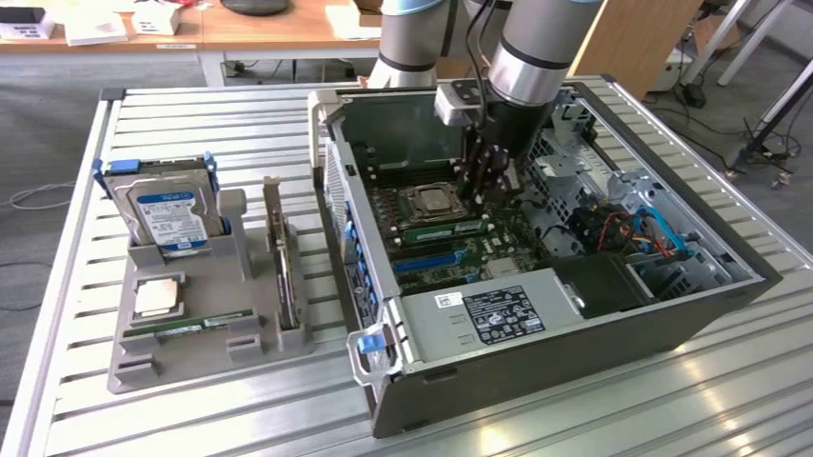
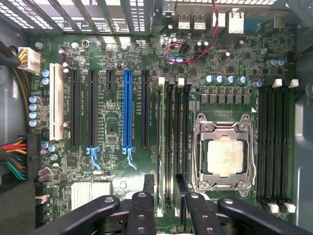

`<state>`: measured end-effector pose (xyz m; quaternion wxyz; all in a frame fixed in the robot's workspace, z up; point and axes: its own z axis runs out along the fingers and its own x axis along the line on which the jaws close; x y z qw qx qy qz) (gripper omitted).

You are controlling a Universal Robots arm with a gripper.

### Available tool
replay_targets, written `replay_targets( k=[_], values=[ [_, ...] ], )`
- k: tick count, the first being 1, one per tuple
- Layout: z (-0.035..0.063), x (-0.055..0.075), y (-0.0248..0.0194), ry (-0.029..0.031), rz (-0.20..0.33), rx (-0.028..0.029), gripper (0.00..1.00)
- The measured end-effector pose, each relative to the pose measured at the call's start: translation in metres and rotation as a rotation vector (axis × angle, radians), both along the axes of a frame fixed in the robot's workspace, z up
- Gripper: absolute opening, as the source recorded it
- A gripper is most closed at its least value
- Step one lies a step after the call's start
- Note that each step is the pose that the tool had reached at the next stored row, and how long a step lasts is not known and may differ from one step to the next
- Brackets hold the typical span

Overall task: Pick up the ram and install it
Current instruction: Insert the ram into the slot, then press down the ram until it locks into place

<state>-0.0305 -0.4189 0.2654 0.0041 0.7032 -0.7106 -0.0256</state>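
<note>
Black claw (image 2: 164,181) parted narrowly, straddling slotted ram (image 2: 161,137)

The table (image 1: 661,400) is ribbed bare metal — the holder (image 1: 190,357) matt grey plastic.

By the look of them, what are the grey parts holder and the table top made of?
The parts holder is likely matte grey plastic: no glare, moulded slots. The table top is likely bare aluminium: ribbed slats with bright reflections.
</note>
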Motion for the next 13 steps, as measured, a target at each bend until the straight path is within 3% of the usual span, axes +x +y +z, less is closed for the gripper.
replay_targets(
  k=[13],
  values=[
    [0.0021,0.0000,0.0000,0.0000,0.000,-0.0001,0.31]
  ],
)
